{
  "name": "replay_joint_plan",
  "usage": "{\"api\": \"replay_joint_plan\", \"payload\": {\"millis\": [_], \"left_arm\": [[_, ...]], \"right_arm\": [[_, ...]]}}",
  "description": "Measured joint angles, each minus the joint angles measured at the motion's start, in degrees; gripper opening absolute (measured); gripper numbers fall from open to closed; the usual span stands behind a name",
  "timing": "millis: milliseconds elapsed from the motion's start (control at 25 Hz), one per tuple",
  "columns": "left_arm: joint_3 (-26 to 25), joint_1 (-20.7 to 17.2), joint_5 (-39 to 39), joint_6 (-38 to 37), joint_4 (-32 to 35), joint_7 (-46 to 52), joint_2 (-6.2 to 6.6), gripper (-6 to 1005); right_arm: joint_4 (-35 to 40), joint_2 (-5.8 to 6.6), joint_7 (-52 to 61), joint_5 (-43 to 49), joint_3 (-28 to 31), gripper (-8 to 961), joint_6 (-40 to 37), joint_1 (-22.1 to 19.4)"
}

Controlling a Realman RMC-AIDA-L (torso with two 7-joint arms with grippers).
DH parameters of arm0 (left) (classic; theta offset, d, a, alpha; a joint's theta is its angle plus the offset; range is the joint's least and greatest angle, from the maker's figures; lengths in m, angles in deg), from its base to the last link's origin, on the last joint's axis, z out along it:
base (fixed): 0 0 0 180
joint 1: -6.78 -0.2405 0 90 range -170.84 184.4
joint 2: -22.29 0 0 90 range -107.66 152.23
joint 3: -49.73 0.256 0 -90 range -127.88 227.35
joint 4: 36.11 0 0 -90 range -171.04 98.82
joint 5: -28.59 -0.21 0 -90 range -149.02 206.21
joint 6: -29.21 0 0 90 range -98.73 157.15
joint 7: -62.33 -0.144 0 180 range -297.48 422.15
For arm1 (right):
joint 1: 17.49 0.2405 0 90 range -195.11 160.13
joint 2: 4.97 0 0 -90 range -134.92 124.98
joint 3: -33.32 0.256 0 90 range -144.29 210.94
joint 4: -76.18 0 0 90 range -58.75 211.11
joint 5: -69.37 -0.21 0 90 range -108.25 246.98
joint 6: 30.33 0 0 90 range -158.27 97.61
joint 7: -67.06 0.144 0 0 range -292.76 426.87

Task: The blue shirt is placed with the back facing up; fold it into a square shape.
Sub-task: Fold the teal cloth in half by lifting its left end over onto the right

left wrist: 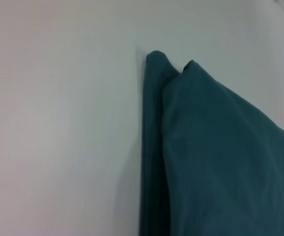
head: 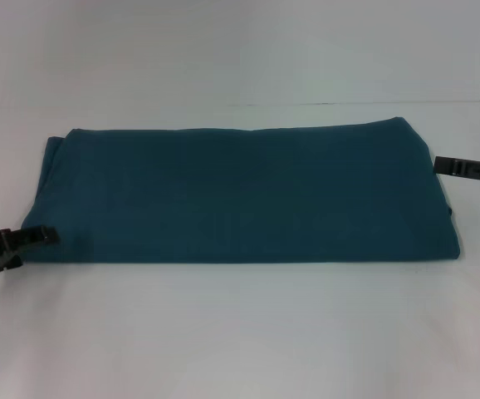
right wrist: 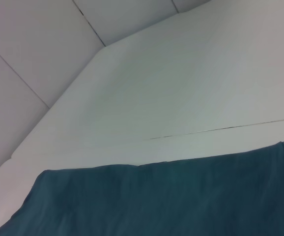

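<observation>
Shirt, already folded to a wide band, lies flat across the white table. Left claw sits at its near left corner, right claw at its right edge; the right has not pinched cloth, and whether the left has cannot be told. The last fold, it seems, wants one end carried squarely over the other, edges matched.

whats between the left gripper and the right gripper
In the head view only the blue shirt, folded into a long band on the white table, spans the stretch from the left gripper to the right gripper.
</observation>
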Motion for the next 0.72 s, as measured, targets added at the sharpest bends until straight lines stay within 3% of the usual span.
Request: {"api": "replay_joint_plan", "payload": {"millis": [720], "left_arm": [[0.1, 1.1, -2.1, -0.3, 0.0, 1.3, 0.47, 905]], "right_arm": [[0.0, 0.00, 0.1, 0.0, 0.4, 918, 0.1, -0.3]]}}
